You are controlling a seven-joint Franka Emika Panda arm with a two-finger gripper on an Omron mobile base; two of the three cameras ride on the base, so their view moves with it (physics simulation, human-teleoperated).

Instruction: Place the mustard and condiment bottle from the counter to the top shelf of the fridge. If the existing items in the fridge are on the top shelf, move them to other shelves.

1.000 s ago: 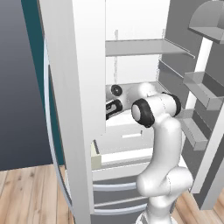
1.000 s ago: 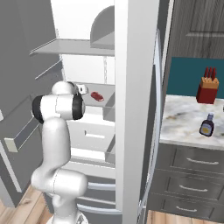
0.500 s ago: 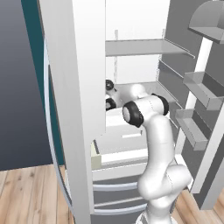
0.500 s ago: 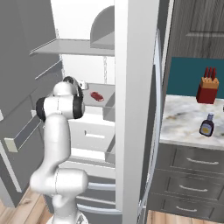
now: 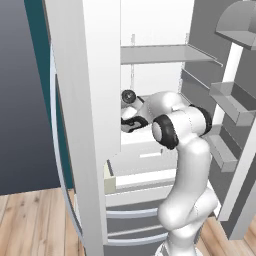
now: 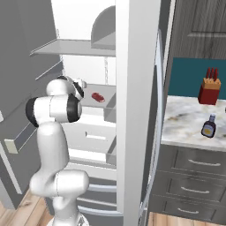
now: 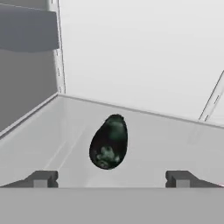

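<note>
A white robot arm rises from the floor, bends at a dark elbow and reaches sideways into the open fridge [image 5: 90, 150], its wrist level over a grey shelf [image 6: 103, 92] below the top shelf [image 5: 165, 52]. The end effector [image 7: 111, 178] has its fingers spread wide apart, gripping nothing. A dark egg-shaped item [image 7: 109, 141] lies on the shelf just ahead, between the fingertips. A small red piece [image 6: 98, 97] lies on the same shelf. The dark condiment bottle [image 6: 209, 126] stands on the counter [image 6: 190, 126].

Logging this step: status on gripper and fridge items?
Gripper open, holding nothing. Dark egg-shaped item on shelf between the fingertips. Condiment bottle on counter.
</note>
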